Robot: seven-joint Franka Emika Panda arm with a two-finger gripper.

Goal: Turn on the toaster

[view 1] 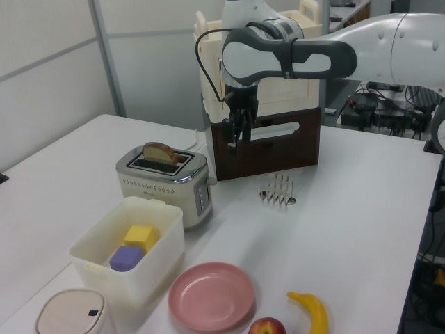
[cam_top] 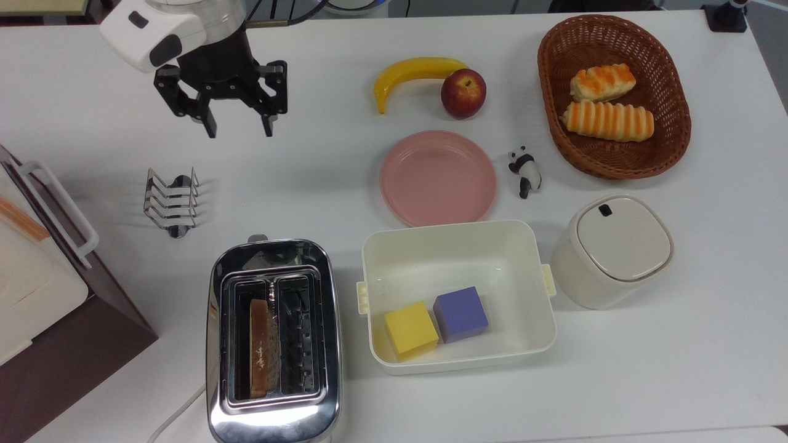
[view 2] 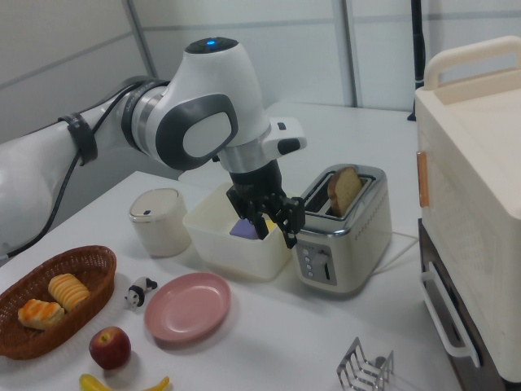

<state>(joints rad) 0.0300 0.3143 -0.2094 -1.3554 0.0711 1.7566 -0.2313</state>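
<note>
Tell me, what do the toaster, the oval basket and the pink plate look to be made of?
The toaster looks like polished metal: its top mirrors the room, though its sides look cream in the left view. The oval basket looks like woven wicker, brown with visible strands. The pink plate looks like matte plastic or glazed ceramic; hard to tell.

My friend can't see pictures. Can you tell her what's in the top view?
A robot gripper, open, hangs above a white table, far from a shiny toaster holding one bread slice. A toast rack lies between them.
</note>
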